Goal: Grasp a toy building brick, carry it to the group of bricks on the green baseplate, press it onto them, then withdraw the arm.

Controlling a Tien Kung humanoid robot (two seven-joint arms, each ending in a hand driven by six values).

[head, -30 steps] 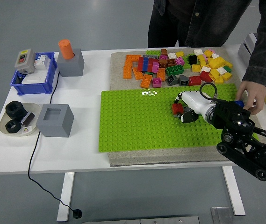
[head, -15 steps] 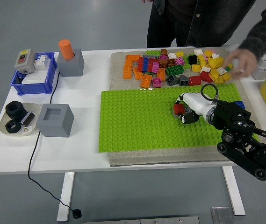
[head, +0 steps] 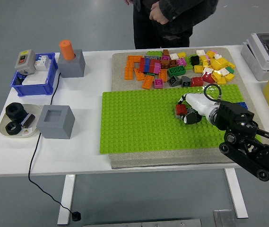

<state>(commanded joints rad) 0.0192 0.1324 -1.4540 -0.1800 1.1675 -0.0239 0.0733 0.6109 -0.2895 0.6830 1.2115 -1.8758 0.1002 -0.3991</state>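
Far left of the white table (head: pixel 89 94): a blue bin (head: pixel 34 75) is sitting with a grey switch box (head: pixel 24 61) on its rim. Below it a round dish (head: pixel 16 124) is holding black parts. A grey block (head: pixel 71 63) with an orange cylinder (head: pixel 67 49) is standing beside the bin; a second grey block (head: pixel 56 122) with a square recess is sitting nearer my edge.

Centre: the green baseplate (head: pixel 139 123) is lying on a beige mat (head: pixel 120 64). Along the mat's far side a loose pile of bricks (head: pixel 179 68) is spreading out in orange, red, green, yellow and pink.

On the baseplate's right half, a red brick (head: pixel 181 109) is sitting at the tips of my right hand (head: pixel 194 107). My white fingers (head: pixel 187 98) are curling around it from above and from the right, dark fingertips touching it; the brick is lying on top of a grey brick. I cannot tell whether it is locked onto the studs.

My black forearm (head: pixel 247 142) is coming in from the lower right corner. A blue brick (head: pixel 242 105) is showing just behind my wrist on the baseplate's right edge.

Far side: a person in dark clothing (head: pixel 172 19) is standing at the table, hands held near the waist, well apart from the bricks.
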